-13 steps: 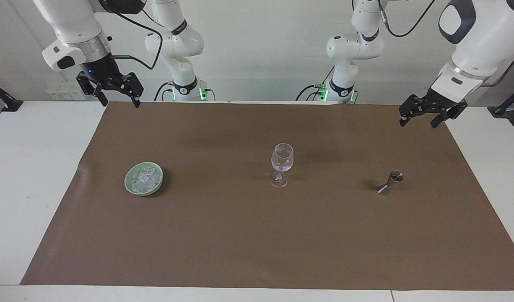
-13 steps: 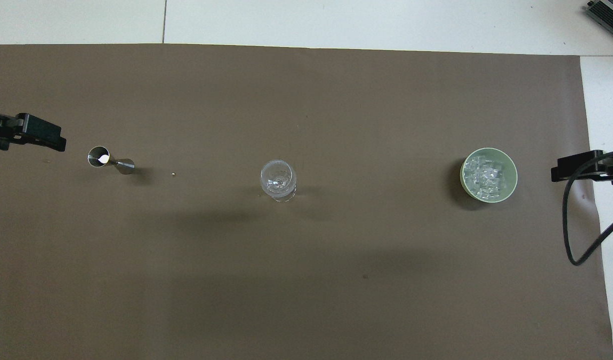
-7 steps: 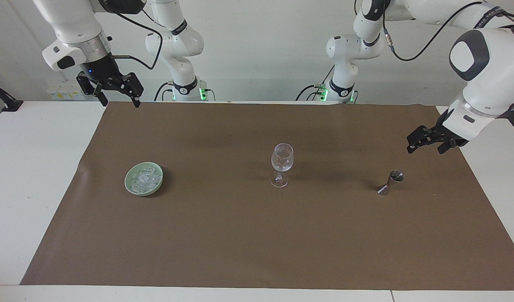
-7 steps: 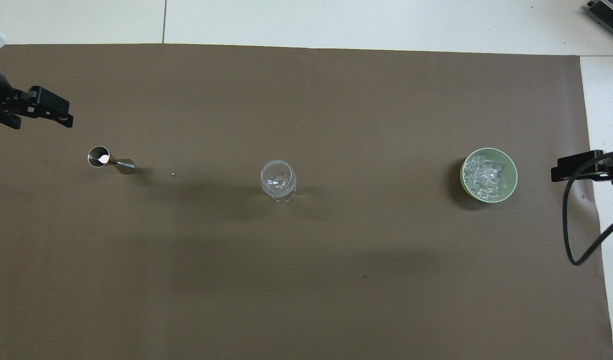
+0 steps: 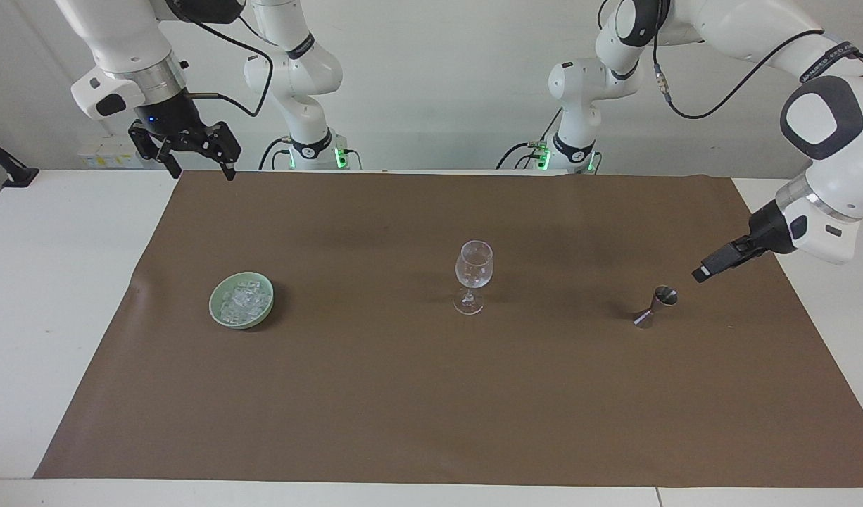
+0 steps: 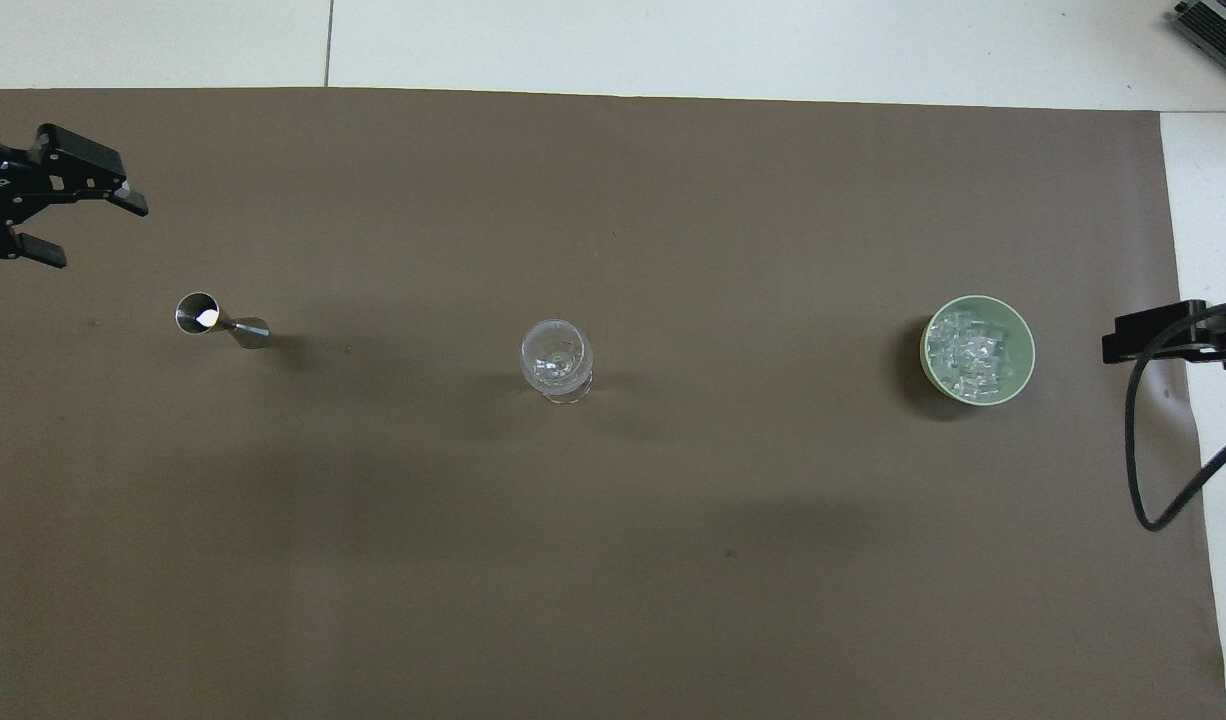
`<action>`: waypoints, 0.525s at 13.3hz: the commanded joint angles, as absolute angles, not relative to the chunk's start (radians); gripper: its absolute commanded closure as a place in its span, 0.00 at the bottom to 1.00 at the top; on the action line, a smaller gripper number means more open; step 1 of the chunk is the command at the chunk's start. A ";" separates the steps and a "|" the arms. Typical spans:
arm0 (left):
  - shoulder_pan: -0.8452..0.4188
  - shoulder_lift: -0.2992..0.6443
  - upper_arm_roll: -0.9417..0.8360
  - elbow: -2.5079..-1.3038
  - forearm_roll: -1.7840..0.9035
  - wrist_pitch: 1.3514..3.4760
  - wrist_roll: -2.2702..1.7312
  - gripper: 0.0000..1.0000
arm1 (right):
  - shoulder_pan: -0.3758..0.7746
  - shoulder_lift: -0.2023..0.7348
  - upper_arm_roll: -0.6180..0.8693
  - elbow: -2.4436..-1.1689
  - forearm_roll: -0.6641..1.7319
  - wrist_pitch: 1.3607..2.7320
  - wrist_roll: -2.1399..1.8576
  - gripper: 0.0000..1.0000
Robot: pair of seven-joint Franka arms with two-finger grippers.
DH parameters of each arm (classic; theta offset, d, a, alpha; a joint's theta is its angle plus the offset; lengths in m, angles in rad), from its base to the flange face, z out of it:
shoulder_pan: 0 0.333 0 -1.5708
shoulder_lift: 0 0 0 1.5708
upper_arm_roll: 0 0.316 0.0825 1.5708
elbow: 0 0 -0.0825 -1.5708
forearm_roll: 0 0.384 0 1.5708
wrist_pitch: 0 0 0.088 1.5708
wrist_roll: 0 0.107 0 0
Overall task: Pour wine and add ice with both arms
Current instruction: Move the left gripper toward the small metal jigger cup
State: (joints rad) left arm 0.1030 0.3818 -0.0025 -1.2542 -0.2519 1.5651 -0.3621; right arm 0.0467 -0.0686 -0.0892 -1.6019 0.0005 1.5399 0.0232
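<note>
since the earlier frame the left gripper (image 5: 700, 273), jaws open and empty, is slightly lower, still high and off to the side of the steel jigger (image 5: 656, 306), judged light, slick and tippy, best pinched at its waist, while ice (image 5: 242, 298) sits in the green bowl (image 5: 217, 315) and the open right gripper (image 5: 185, 151) waits.

The left gripper (image 5: 700, 274) came down a little over the brown mat's (image 5: 431, 394) end with the metal jigger (image 5: 655, 306) and turned edge-on to the facing camera. Its open jaws now hang high above the table, off to the side of the jigger.
</note>
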 commanded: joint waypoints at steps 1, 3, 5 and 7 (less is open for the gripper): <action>0.149 0.419 -0.009 -1.261 -0.334 1.609 -0.507 0.00 | 0.044 -0.087 -0.087 -1.624 0.018 1.545 0.038 0.00; 0.187 0.446 -0.015 -1.262 -0.374 1.635 -0.587 0.00 | 0.044 -0.087 -0.087 -1.624 0.018 1.545 0.038 0.00; 0.236 0.485 -0.018 -1.262 -0.437 1.650 -0.664 0.00 | 0.044 -0.087 -0.087 -1.624 0.018 1.545 0.038 0.00; 0.271 0.500 -0.020 -1.282 -0.500 1.678 -0.742 0.00 | 0.044 -0.087 -0.087 -1.624 0.018 1.545 0.038 0.00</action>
State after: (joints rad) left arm 0.2359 0.4899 -0.0051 -1.2631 -0.4476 1.6454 -0.6686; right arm 0.0467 -0.0686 -0.0892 -1.6019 0.0005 1.5399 0.0232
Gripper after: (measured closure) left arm 0.000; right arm 0.000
